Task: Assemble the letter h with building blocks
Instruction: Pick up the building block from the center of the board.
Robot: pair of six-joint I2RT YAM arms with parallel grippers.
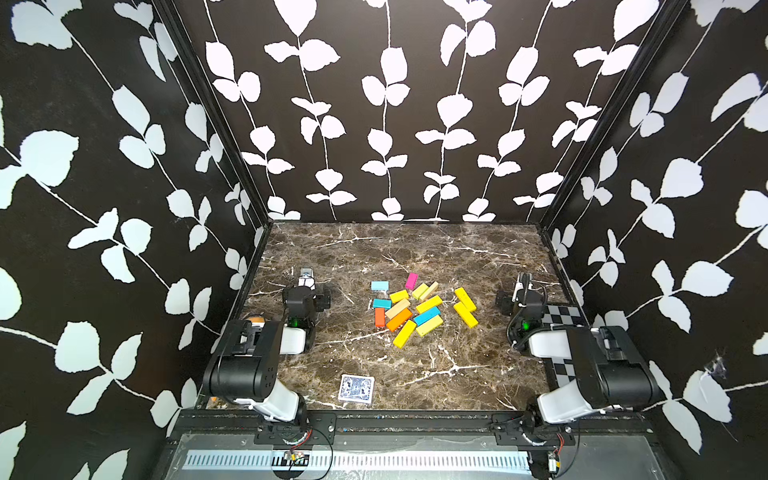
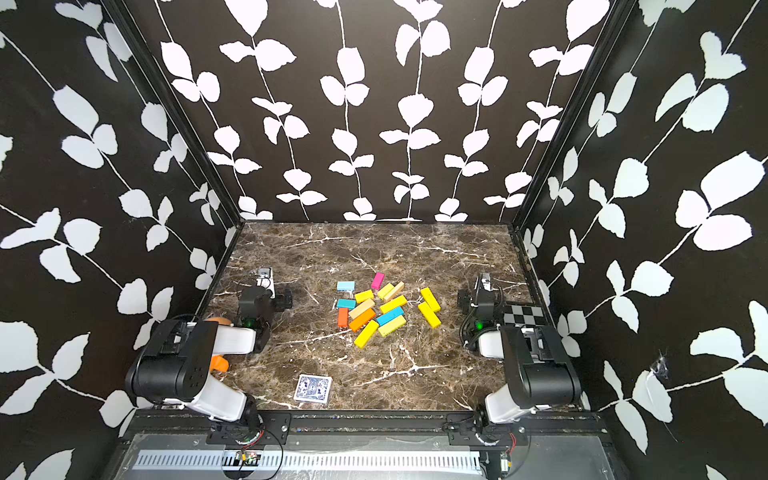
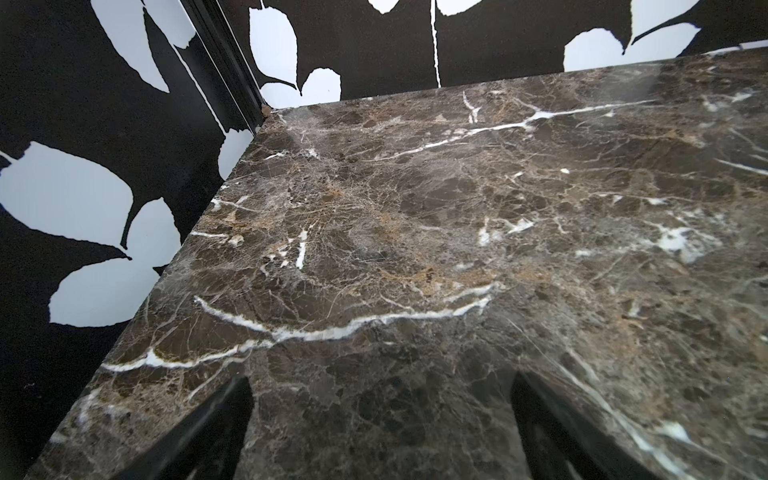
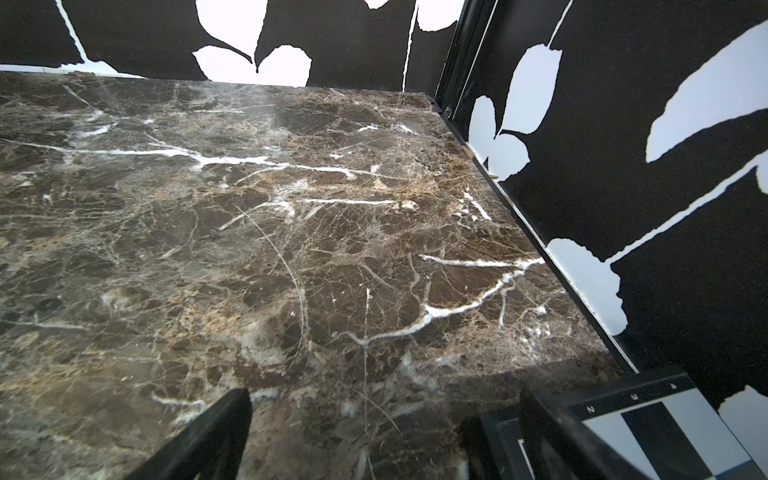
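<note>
Dark brown marble tabletop point(image 1: 415, 249), walled in leaf-print panels, carries the building blocks point(image 1: 429, 304) in a loose heap at its middle. Several overlap, and two yellow bricks point(image 1: 465, 314) lie just apart on the right arm's side. They look like light, stiff, smooth-painted wood that may slip, so a pinch across the narrow width at mid-length of an outlying brick seems safest. The left gripper point(image 3: 382, 380) and right gripper point(image 4: 384, 397) stand wide and empty, well apart from the heap. A blue card deck point(image 1: 356, 388) lies near the front edge.
</note>
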